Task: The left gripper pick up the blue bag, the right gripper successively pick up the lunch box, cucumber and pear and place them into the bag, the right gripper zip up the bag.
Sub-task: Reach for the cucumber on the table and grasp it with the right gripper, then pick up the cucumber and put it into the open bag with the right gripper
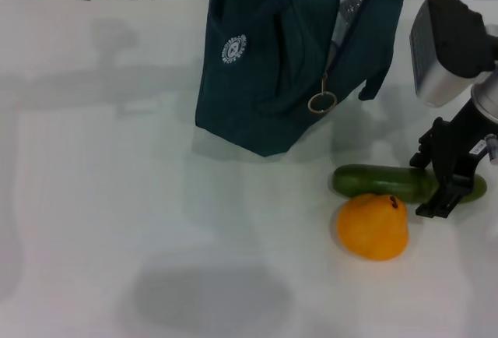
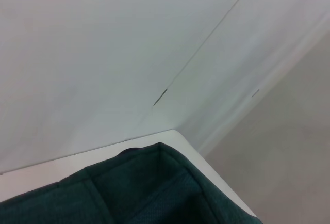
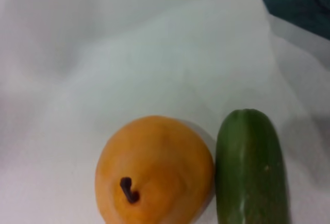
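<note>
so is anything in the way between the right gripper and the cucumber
Nothing visible. The right gripper is already down over the cucumber near its right end, with only the pear touching the cucumber's near side. The blue bag sits farther back, its top open.

White table [image 1: 117, 198] bears touching cucumber [image 1: 381, 182] and pear [image 1: 372, 227].
</note>
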